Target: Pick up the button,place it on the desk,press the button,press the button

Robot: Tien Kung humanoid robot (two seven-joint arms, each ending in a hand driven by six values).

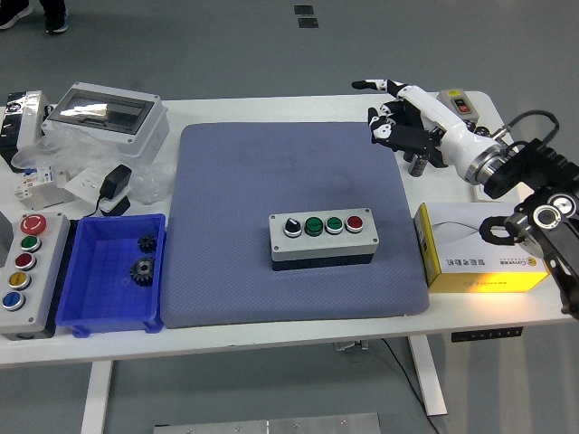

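A grey button box (324, 238) lies flat on the blue-grey mat (271, 172), a little right of its middle. It carries a black knob, two green buttons and a red button (354, 222) in a row. My right hand (391, 110) is up over the mat's far right corner, well away from the box. Its index finger points left and the other fingers are curled; it holds nothing. My left arm is out of view.
A yellow and white carton (484, 253) lies right of the mat. A blue bin (113, 271) with two black gears and a second button box (27, 271) lie at the left. A clear-lidded enclosure (104, 116), bags and a black adapter (116, 185) are at the far left.
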